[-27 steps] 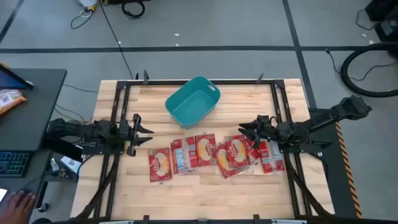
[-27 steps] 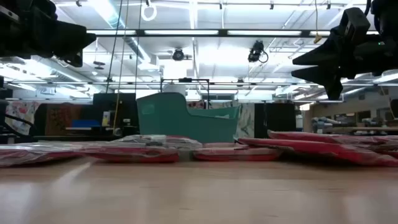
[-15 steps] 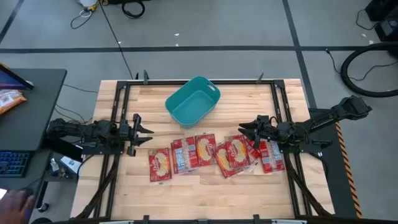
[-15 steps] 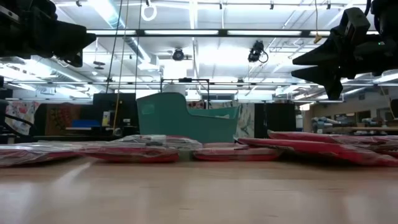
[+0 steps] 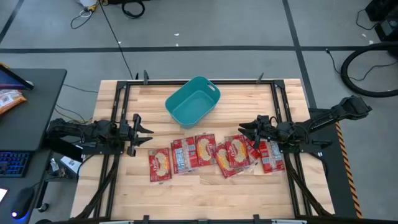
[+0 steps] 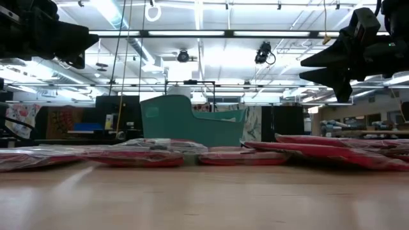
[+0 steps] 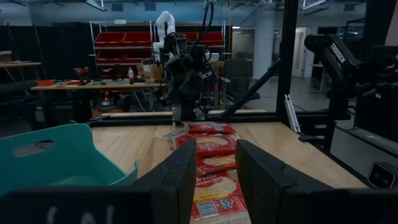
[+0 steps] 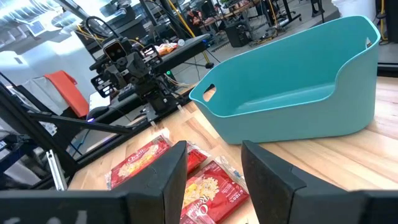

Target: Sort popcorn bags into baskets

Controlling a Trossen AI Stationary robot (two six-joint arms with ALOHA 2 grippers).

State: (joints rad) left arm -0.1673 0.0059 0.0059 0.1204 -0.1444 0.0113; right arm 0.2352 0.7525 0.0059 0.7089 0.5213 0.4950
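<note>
Wooden slats make up the table (image 5: 205, 186), which stands on a grey floor; nothing sits in the tub (image 5: 193, 101) yet, so the sorting looks unstarted. That teal tub stands near the middle of the table's far edge, turned askew, its long axis running diagonally from the near-left toward the far-right.

All the bags (image 5: 214, 154) lie flat in a ragged row toward the near edge, the row's long axis running left to right across the table. Most bags lie roughly square to the table's edges; those at the right end are turned askew and overlap each other.

The left gripper (image 5: 144, 131) hovers above the left side of the table, fingers apart, pointing right. The right gripper (image 5: 244, 131) hovers over the right end of the row, fingers apart, pointing left toward the tub.

The likely trouble is the overlap: a pinch there could lift two bags at once, or drag a neighbour along and scatter the row. Flat, slick packets give the fingers little edge to grip, so a bag may slip free on the way across. A light plastic tub could also slide or tip if a gripper knocks its rim.
</note>
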